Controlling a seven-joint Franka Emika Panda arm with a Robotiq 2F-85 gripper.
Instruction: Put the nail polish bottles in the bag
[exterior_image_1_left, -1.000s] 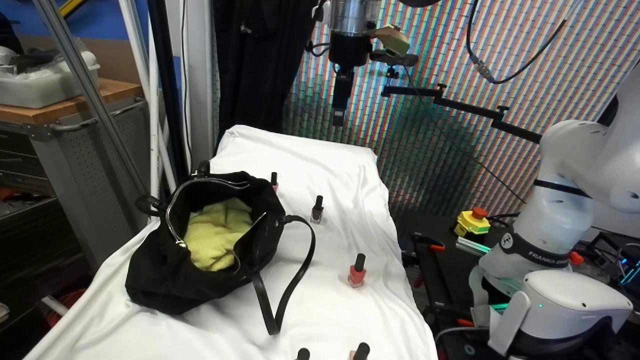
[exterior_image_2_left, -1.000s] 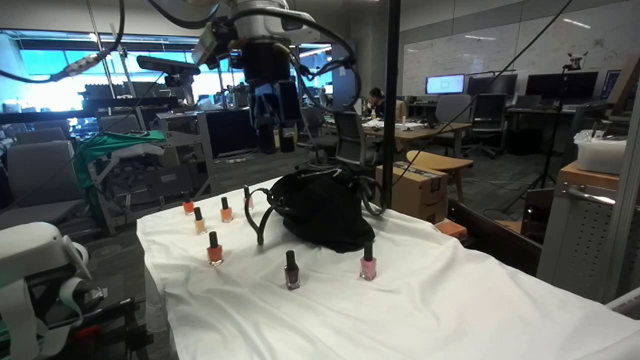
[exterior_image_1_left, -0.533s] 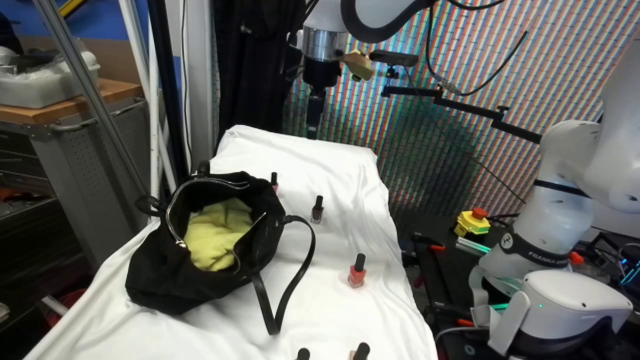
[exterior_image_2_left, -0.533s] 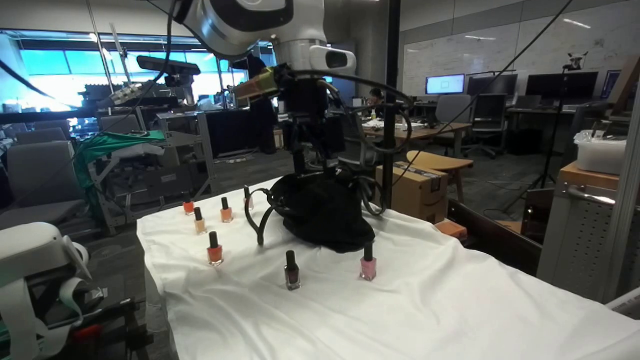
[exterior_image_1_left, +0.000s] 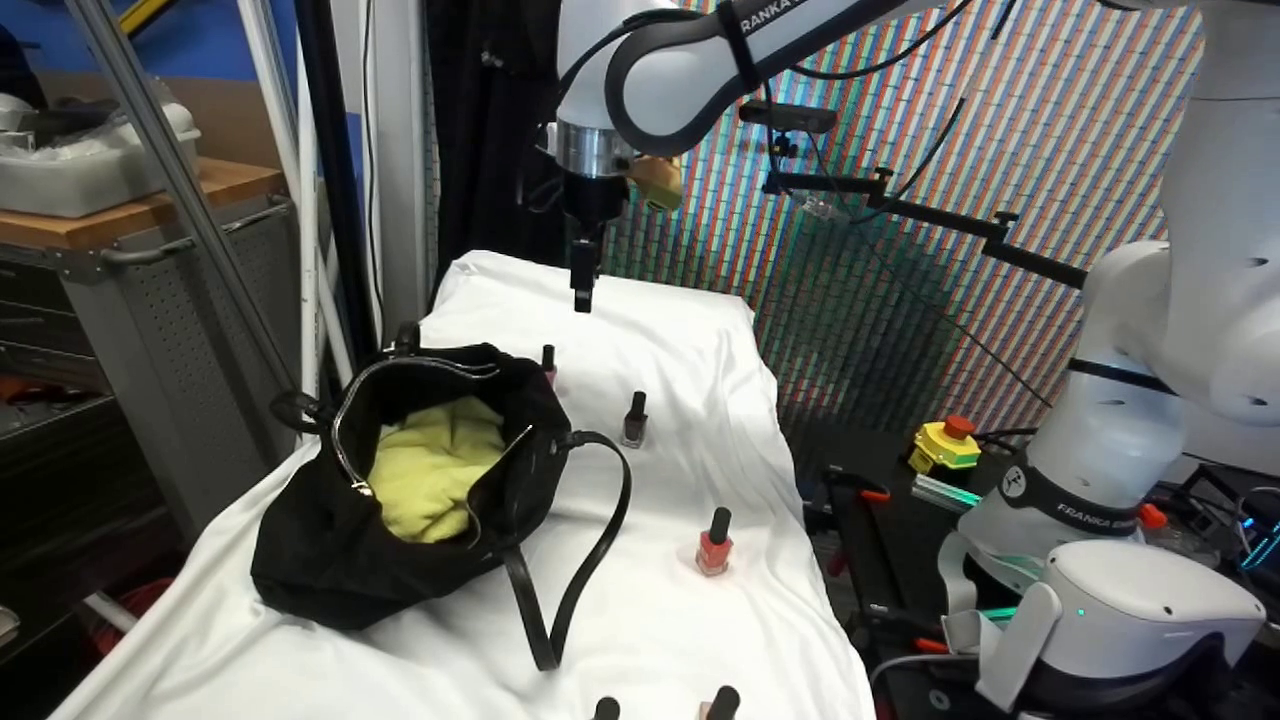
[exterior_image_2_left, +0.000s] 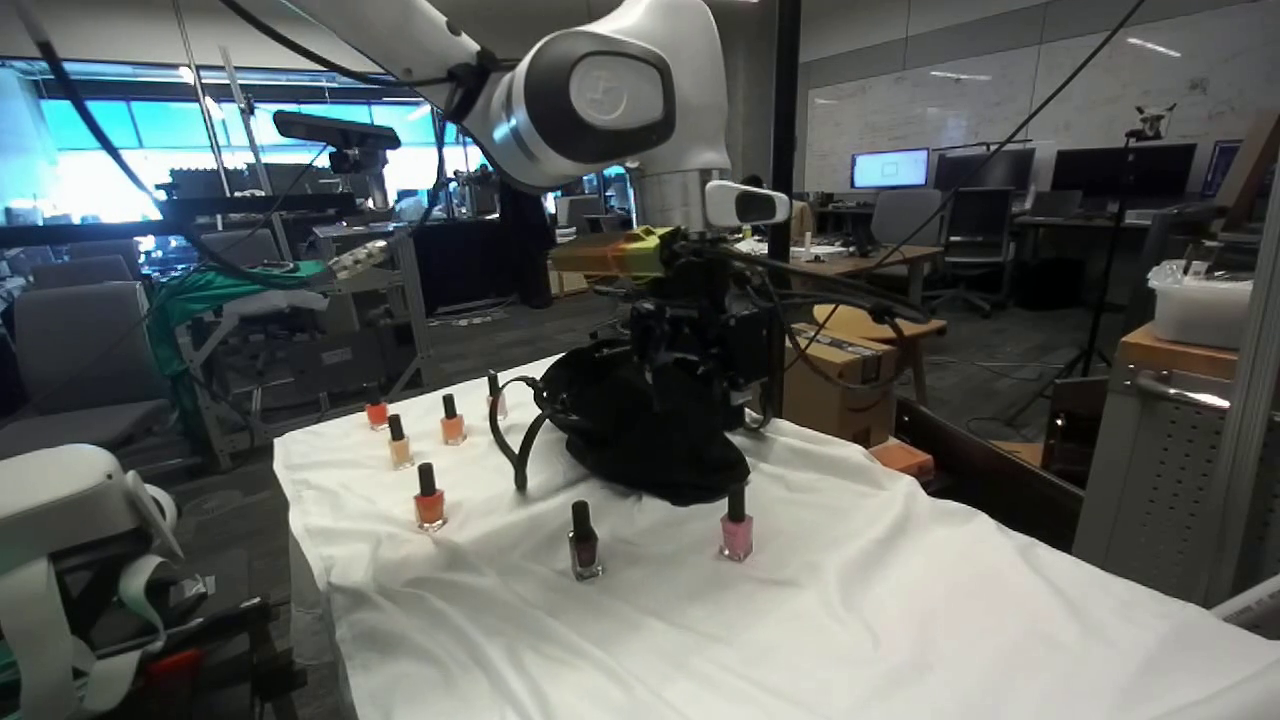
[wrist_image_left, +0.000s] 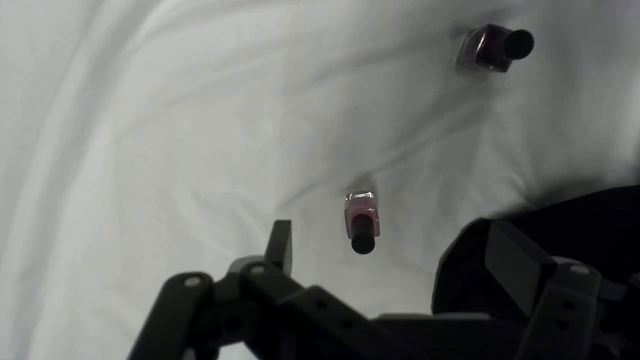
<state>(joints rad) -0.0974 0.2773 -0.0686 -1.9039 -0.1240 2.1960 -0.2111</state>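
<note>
Well, my jaws hang spread wide above the white-draped desk (exterior_image_2_left: 900, 630), a pink nail polish bottle (wrist_image_left: 361, 207) upright on it, seen between and beyond their tips in the wrist view. A dark plum bottle (wrist_image_left: 492, 49) stands apart. Near the pink one, the black handbag (exterior_image_1_left: 330, 565) gapes, yellow-green within (seven nail polish bottles (exterior_image_2_left: 430, 508), in an exterior view, stand outside it).

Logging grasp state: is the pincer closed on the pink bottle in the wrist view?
No, the pincer is wide open above the white cloth, where the pink bottle stands.
</note>
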